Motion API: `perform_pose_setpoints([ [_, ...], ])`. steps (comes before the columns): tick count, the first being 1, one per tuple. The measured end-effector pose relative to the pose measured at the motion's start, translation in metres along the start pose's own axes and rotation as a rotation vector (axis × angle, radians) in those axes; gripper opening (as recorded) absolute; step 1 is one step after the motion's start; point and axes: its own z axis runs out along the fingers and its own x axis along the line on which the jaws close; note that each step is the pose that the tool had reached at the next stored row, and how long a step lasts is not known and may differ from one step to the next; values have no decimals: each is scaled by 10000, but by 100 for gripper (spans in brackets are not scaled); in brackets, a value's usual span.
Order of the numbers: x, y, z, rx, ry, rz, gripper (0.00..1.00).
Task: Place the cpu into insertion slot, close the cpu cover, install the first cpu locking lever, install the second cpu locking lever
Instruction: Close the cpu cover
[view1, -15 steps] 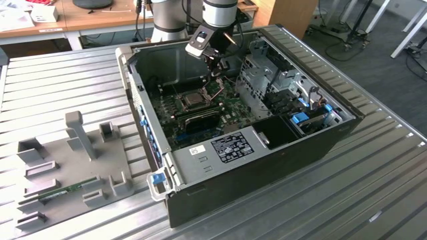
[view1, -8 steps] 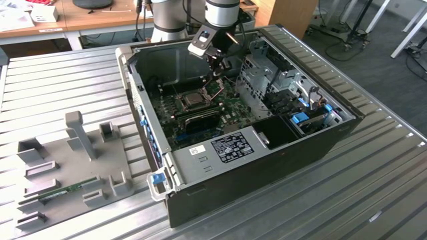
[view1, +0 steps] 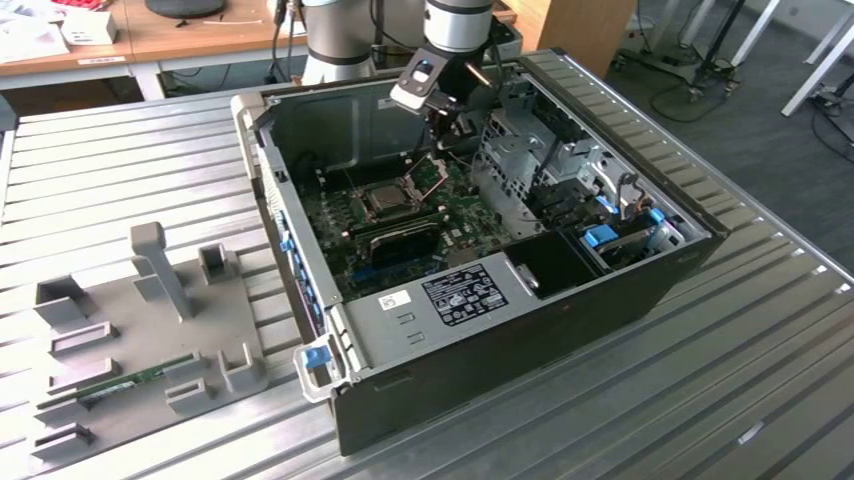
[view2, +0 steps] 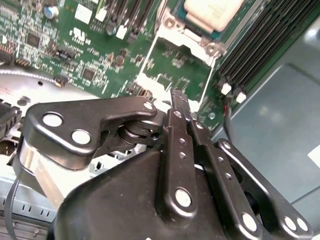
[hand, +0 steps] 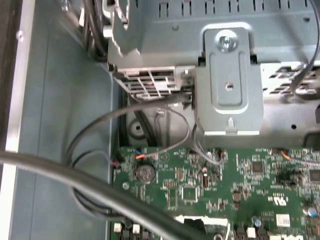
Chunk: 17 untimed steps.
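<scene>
Fingers (view2: 178, 102) at the raised cover (view2: 146, 62), cpu (view2: 212, 11) seated
The fingers are pressed together with their tips on the cover's rim; whether they grip it, I cannot tell. The cpu lies in the slot (view1: 387, 200), centre of the exterior view. The cover looks thin, stiff and slick, best taken by its free edge.

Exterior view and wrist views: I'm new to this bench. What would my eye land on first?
An open computer case lies on its side on the slatted metal table, and the arm reaches down into it. In the second wrist view the black end effector sits at the edge of the raised cpu cover, the pale cpu beyond it. A grey fixture tray stands on the exterior view's left.
</scene>
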Motion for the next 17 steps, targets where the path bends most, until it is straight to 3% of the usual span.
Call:
perform_pose_setpoints([
  [10, 4, 190, 11, 1, 0, 0, 10],
  [17, 5, 246, 19, 0, 3, 1, 10],
])
